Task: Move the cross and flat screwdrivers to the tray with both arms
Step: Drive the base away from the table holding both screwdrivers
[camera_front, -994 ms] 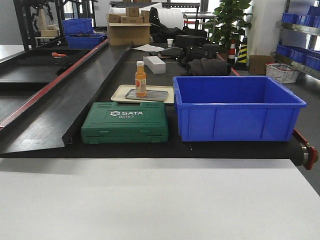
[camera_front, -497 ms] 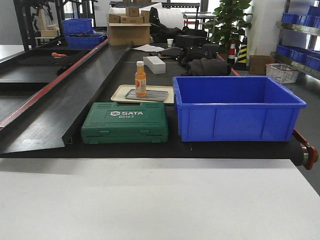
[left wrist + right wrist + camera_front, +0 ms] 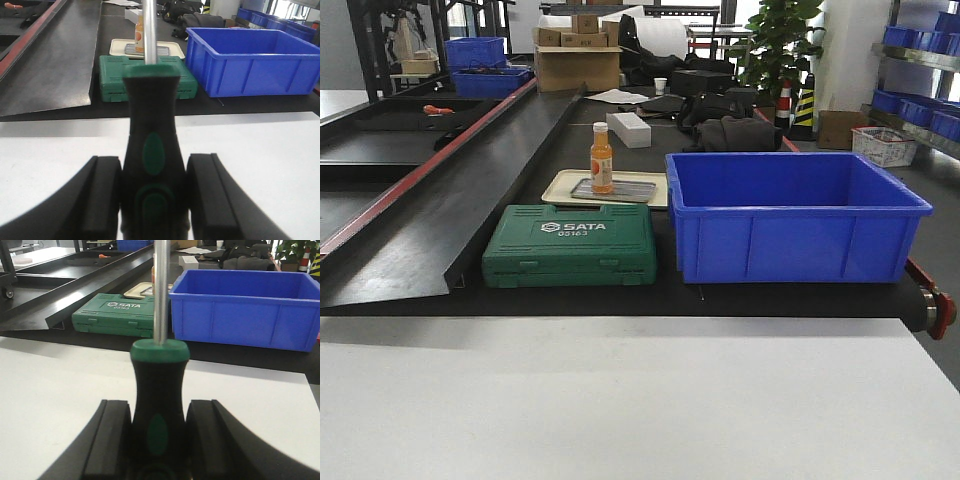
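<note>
Left hand [image 3: 154, 172] pinches one screwdriver [image 3: 151, 115], right hand [image 3: 158, 416] the other screwdriver [image 3: 160, 370], both shafts aimed ahead at the grey tray [image 3: 636, 190] beyond the toolcase [image 3: 570, 248].

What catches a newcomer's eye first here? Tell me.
The left hand grips a green-and-black-handled steel-shaft screwdriver, filling its wrist view; the right hand grips a similar green-and-black screwdriver. Ahead, a deep blue plastic bin sits right of a green plastic tool case.

Black bench [image 3: 570, 300], green tool case [image 3: 570, 245], blue bin [image 3: 790, 215], beige tray [image 3: 556, 188]
</note>
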Controlling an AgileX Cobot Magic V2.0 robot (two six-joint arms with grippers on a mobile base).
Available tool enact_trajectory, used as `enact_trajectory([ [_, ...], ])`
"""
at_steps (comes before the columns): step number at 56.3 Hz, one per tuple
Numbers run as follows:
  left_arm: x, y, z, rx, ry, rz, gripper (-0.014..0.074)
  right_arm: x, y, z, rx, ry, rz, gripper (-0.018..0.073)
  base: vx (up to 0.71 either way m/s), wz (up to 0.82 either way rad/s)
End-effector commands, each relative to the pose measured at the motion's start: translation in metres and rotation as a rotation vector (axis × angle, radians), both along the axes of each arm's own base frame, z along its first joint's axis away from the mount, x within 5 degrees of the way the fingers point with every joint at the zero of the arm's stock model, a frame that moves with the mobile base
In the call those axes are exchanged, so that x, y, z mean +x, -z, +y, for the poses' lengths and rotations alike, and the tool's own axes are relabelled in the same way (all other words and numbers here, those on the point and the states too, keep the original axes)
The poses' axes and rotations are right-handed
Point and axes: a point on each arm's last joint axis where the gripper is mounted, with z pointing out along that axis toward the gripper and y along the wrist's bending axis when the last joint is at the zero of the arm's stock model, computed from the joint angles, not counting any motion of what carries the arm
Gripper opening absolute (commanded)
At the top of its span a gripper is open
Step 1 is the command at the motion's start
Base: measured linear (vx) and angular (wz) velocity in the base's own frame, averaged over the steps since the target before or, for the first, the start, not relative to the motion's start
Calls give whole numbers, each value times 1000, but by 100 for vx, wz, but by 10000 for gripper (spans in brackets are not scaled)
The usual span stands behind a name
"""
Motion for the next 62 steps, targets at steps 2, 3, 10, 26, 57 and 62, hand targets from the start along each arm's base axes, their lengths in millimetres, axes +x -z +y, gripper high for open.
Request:
enact_trajectory([
  [2, 0, -15, -1, -33, 5, -107, 4, 1, -17, -1, 28, 18, -115, -8, 0, 0],
  [3, 0, -15, -1, -33, 5, -107, 4, 1, -17, -1, 28, 18, -115, -8, 0, 0],
  [10, 0, -15, -1, -33, 5, -107, 4, 1, -17, -1, 28, 18, -115, -8, 0, 1],
  [26, 0, -15, -1, -33, 5, -107, 4, 1, -17, -1, 28, 18, -115, -8, -6, -1],
  [57, 0, -15, 0, -32, 0, -107, 3, 1, -17, -1, 28, 18, -115, -8, -17, -45],
  [62, 0, -15, 0, -32, 0, -107, 3, 1, -17, -1, 28, 18, -115, -8, -17, -68],
])
